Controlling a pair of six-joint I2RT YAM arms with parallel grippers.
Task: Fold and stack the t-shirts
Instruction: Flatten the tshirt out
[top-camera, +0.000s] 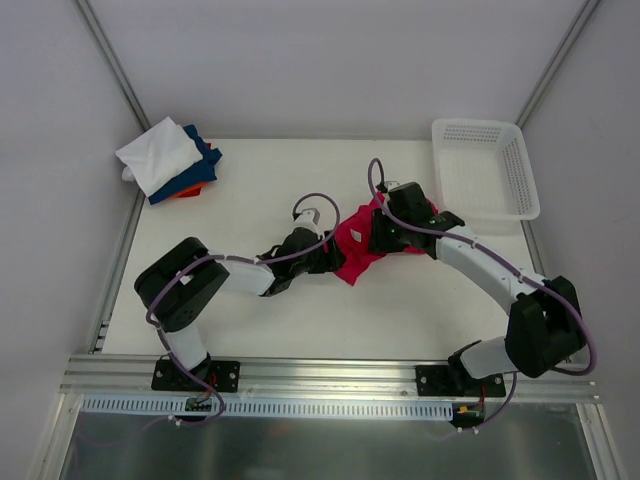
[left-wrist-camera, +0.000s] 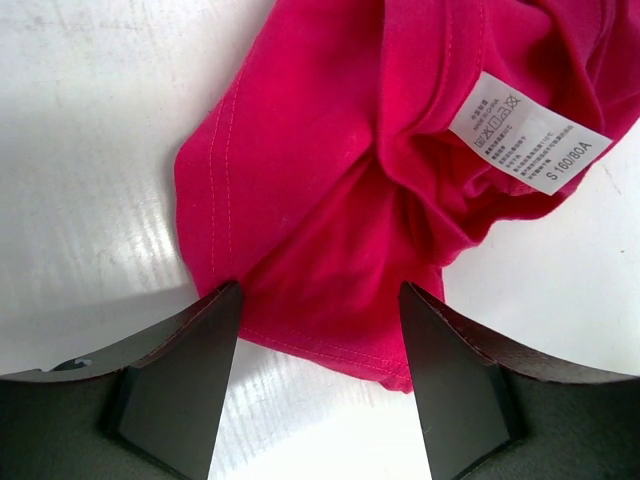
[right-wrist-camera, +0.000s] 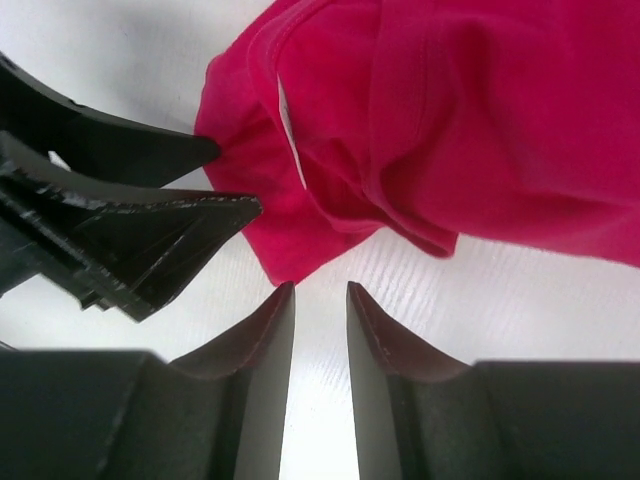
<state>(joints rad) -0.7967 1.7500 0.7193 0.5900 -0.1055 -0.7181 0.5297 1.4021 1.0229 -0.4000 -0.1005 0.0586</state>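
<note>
Red t-shirt (top-camera: 352, 250): crumpled in a heap and unfolded. It lies on the table (top-camera: 280, 190) to the left of the white lattice basket (top-camera: 485, 165) and nearer the arm bases than the basket. Shirt and basket are apart, not touching.

Left gripper (top-camera: 322, 262): sits at the shirt edge farthest from the basket.
- Jaws are spread wide and released.
- In the left wrist view the stitched hem lies flat on the table between the two fingers (left-wrist-camera: 185, 370), with no pinch on it.
- A white care tag (left-wrist-camera: 528, 132) is exposed on the cloth, deeper into the heap on the basket side of the fingers. Its print is too small to read in full.

Right gripper (top-camera: 383, 238): sits at the basket-side edge of the shirt, raised over the cloth.
- Jaws are drawn nearly together.
- In the right wrist view a thin strip of bare table shows between the fingers (right-wrist-camera: 385, 340), and there is no cloth in the gap.
- A red fold lies just beyond the tips.
- The left gripper's dark fingers also appear in this view, close by, with their tips at the red edge.

Folded stack: at the far corner of the table opposite the basket, well apart from both the basket and the red shirt.
- White t-shirt (top-camera: 160, 155) is on top.
- Dark blue t-shirt (top-camera: 205, 165) is under it, sticking out on the basket side.
- Only a sliver of the orange t-shirt (top-camera: 185, 192) shows at the bottom.
</note>
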